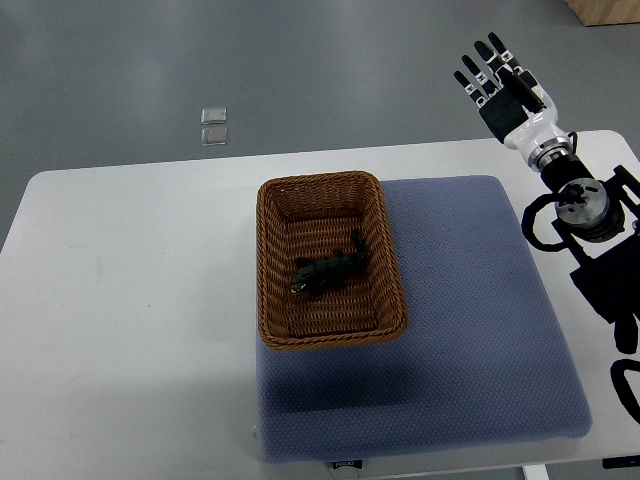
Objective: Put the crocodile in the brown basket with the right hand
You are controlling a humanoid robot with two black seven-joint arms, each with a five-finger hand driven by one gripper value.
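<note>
Now crocodile (pixel 328 270) inside brown basket (pixel 266 262); right robot hand (pixel 508 92) splayed, empty, past table's (pixel 120 300) far edge.

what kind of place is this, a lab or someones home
Most likely a robotics lab or test room: a plain white table with a blue mat, bare grey floor beyond, and the robot's right hand open at the far right. A toy crocodile lies in a brown basket.

Basket, brown wicker (pixel 262 262): one. Crocodile, dark toy (pixel 328 270): one. Mat, blue padded (pixel 470 330): one. Table, white (pixel 130 320): one. Small clear squares on the floor (pixel 214 115) (pixel 212 135): two. Right hand (pixel 500 80), robot: one.
</note>
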